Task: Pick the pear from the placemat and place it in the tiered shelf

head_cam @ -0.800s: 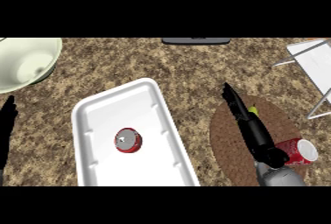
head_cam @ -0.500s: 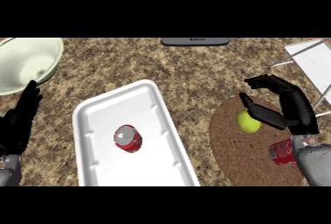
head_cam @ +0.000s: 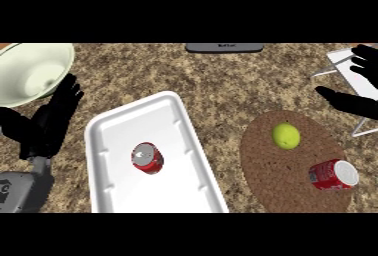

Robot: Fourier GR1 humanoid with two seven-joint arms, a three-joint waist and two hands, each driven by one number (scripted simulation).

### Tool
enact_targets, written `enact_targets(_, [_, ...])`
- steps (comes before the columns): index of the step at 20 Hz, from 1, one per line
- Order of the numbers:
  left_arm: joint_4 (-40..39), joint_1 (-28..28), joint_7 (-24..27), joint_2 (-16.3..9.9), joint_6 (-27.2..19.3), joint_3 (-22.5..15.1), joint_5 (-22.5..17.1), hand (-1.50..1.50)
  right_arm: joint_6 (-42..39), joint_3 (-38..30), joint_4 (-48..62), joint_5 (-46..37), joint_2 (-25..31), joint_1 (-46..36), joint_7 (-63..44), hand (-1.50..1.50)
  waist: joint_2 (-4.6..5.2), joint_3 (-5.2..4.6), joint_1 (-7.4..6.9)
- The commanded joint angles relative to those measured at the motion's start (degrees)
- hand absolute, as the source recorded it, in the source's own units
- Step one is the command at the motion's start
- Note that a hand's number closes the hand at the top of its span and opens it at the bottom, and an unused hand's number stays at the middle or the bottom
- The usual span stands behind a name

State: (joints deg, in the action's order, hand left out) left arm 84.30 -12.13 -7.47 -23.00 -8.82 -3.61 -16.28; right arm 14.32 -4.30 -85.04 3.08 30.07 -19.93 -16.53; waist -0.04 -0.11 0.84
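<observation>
Now we see the red can [head_cam: 333, 175] nearest on the round placemat [head_cam: 266, 165], the pear [head_cam: 286, 136] beyond it, ungrasped; our right hand [head_cam: 354, 102], fingers spread, has lifted off toward the tiered shelf [head_cam: 347, 70], so grasping remains.

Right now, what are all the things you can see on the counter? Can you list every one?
Yellow-green round pear: one, on the mat.
Round brown placemat: one, right side.
Red soda cans: two, one on the mat, one in the tray.
White rectangular tray: one, centre.
Pale cream bowl: one, upper left.
White wire tiered shelf: one, upper right, partly seen.
Dark grey flat object: one, top edge.
Left hand: black, open, at left.
Right hand: black, open, near the shelf.
</observation>
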Motion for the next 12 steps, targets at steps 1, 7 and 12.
enact_targets(1, [5.00, -0.04, -4.44, 1.11, -1.20, -1.06, 0.48, 0.00, -3.89, 2.23, -6.70, -0.42, 3.05, -2.27, -9.73, -1.50, -0.23, 0.07, -0.82])
enact_targets(7, [-0.40, -1.04, -0.34, 2.11, 0.31, -1.23, 1.02, 0.00, -16.23, 12.05, -7.00, -0.27, 10.04, -9.27, -33.03, -1.50, -0.24, -0.25, -1.41])
enact_targets(12, [0.11, -5.08, -3.50, 1.90, 0.95, -1.64, 0.24, 0.00, -29.92, 24.74, -7.02, -8.57, 18.45, -14.12, -41.95, -1.50, 0.24, -0.49, -3.05])
